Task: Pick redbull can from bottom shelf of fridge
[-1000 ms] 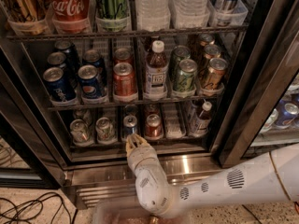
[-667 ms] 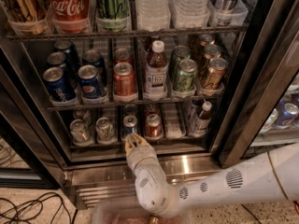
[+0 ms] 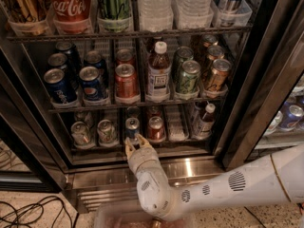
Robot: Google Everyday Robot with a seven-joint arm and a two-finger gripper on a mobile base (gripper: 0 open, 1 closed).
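The fridge (image 3: 266,80) stands open, its dark frame around wire shelves of drinks. On the bottom shelf (image 3: 176,127) the redbull can (image 3: 132,127), slim with a blue and silver body, stands in the middle lane. My gripper (image 3: 137,144) sits just below and in front of that can at the shelf's front edge. Its two tan fingers (image 3: 128,147) are spread open, pointing up at the can with nothing between them. The white arm (image 3: 228,186) runs in from the lower right.
A small red can (image 3: 156,127) stands right of the redbull can, two silver cans (image 3: 107,131) to its left, and a small bottle (image 3: 204,120) at the far right. Pepsi cans (image 3: 92,82) fill the left part of the rack above. Black cables (image 3: 28,210) lie on the floor at lower left.
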